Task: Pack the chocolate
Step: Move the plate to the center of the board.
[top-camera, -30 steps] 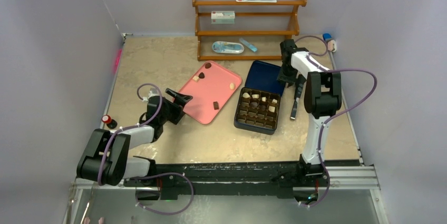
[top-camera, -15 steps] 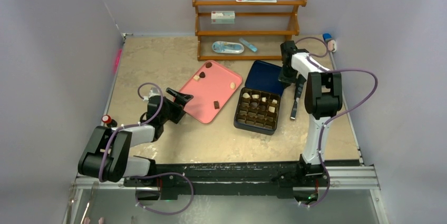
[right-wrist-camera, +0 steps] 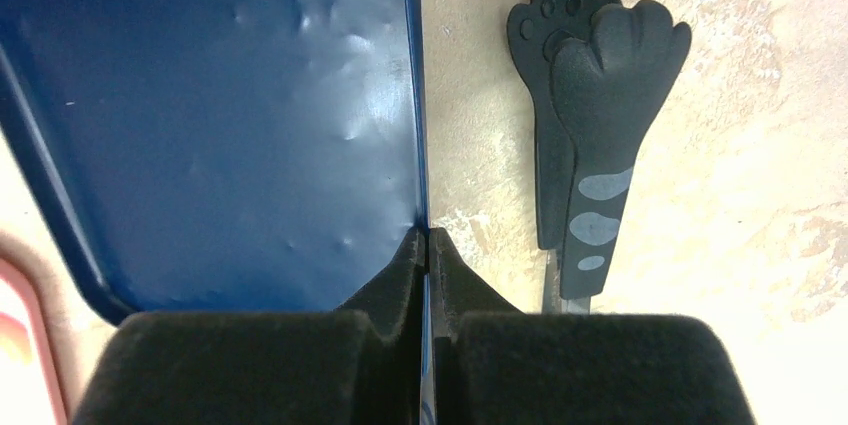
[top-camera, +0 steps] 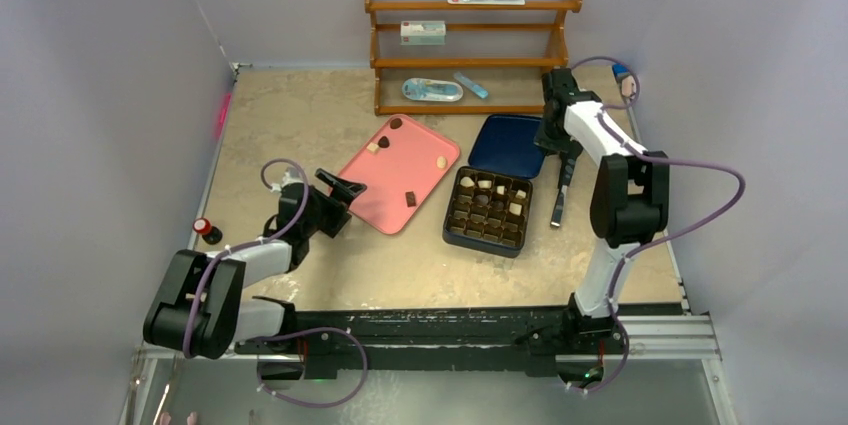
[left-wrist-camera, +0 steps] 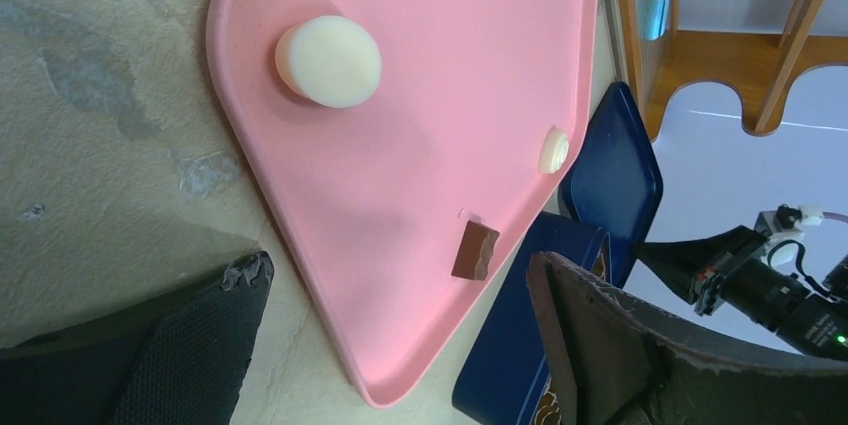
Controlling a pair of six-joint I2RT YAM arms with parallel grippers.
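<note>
Closing from half-spread, the right claw [right-wrist-camera: 428, 245] now pinches the rim of the blue lid [right-wrist-camera: 220, 115], its arm raised a little. Paw-tipped tongs [right-wrist-camera: 600, 95] lie just beside the lid on the tabletop [right-wrist-camera: 720, 195]. Left claw [left-wrist-camera: 395, 275] stands wide apart over the near corner of the pink tray [left-wrist-camera: 420, 75]. Chocolate [left-wrist-camera: 474, 250] sits loose on that tray, with more in the gridded box [top-camera: 487, 210]. Pieces look light, rigid, smooth and easily scuffed, so they are probably best nipped gently across opposite flat sides.
</note>
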